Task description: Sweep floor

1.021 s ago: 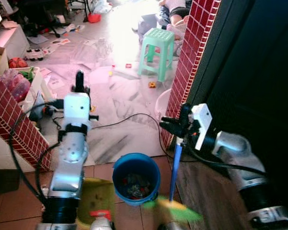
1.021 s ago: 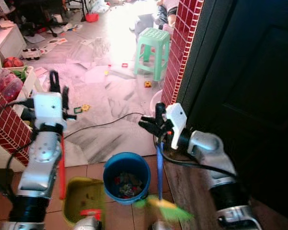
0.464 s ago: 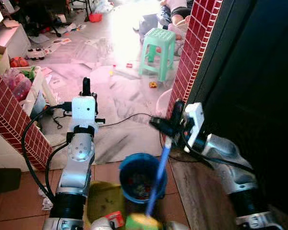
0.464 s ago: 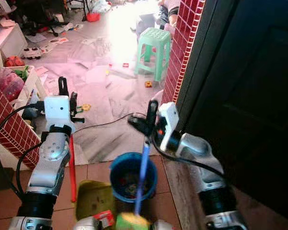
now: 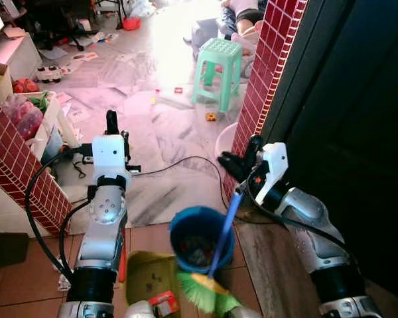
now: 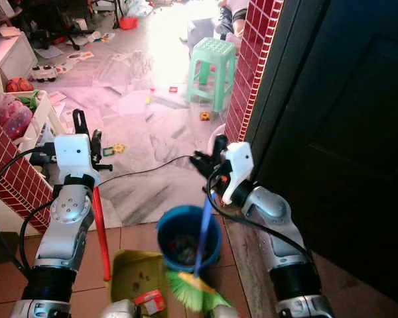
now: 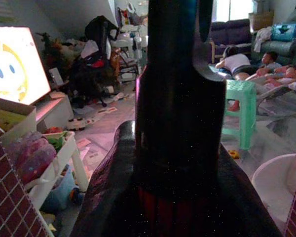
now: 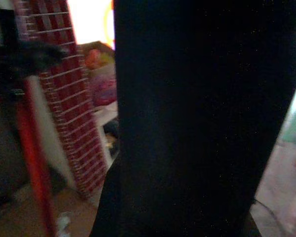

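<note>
Right tool (image 6: pixel 211 154) is clamped on the blue broom handle (image 6: pixel 202 232), its green bristles (image 6: pixel 189 289) beside the yellow dustpan (image 6: pixel 136 278) before a blue bucket (image 6: pixel 188 238). Left tool (image 6: pixel 85 136) grips the dustpan's red handle (image 6: pixel 101 232). No readable writing shows.

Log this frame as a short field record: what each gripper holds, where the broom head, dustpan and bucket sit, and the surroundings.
left gripper: shut on the red handle of the dustpan
right gripper: shut on the blue broom handle
broom head: green bristles, low, beside the dustpan
dustpan: yellow-green, on the tiled floor, with specks inside
bucket: blue, with rubbish inside, right of the dustpan, behind the broom
floor beyond: green stool, small toys, black cable
sides: red brick walls, dark door on the right
</note>
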Available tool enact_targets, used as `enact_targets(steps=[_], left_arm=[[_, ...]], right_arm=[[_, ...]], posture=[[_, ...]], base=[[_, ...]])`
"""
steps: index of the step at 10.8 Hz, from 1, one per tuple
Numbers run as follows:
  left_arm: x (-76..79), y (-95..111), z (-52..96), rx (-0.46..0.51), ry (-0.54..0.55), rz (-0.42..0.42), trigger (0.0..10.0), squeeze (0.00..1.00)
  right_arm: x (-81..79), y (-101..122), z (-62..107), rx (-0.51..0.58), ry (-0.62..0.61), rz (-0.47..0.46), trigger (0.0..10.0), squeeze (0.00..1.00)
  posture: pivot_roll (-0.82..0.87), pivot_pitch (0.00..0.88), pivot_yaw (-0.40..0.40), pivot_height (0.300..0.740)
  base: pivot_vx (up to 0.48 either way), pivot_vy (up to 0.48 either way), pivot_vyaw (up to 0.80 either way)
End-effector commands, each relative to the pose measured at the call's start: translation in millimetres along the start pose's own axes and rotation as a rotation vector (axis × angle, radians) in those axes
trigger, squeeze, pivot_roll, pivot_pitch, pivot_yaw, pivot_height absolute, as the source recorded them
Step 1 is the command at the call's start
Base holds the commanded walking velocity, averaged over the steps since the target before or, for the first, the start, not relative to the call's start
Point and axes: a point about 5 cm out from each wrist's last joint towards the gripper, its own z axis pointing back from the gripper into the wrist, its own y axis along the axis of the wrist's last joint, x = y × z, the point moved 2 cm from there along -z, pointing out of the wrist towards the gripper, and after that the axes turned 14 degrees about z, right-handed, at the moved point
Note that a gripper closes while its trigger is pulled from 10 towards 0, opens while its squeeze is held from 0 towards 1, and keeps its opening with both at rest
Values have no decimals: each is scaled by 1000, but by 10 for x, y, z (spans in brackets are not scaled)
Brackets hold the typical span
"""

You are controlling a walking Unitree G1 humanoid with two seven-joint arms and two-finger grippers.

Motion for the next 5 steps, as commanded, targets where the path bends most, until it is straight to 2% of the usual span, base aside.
enact_targets(steps=[1, 5], left_arm=[[21, 63, -19, 28, -9, 10, 10000, 0], [48, 70, -10, 26, -26, 19, 10000, 0]], right_arm=[[126, 138, -26, 42, -46, 73, 10000, 0], [189, 43, -39, 15, -120, 90, 10000, 0]], posture=[[-64, 0, -5, 740], [-64, 0, -2, 740]], base=[[0, 0, 0], [0, 0, 0]])
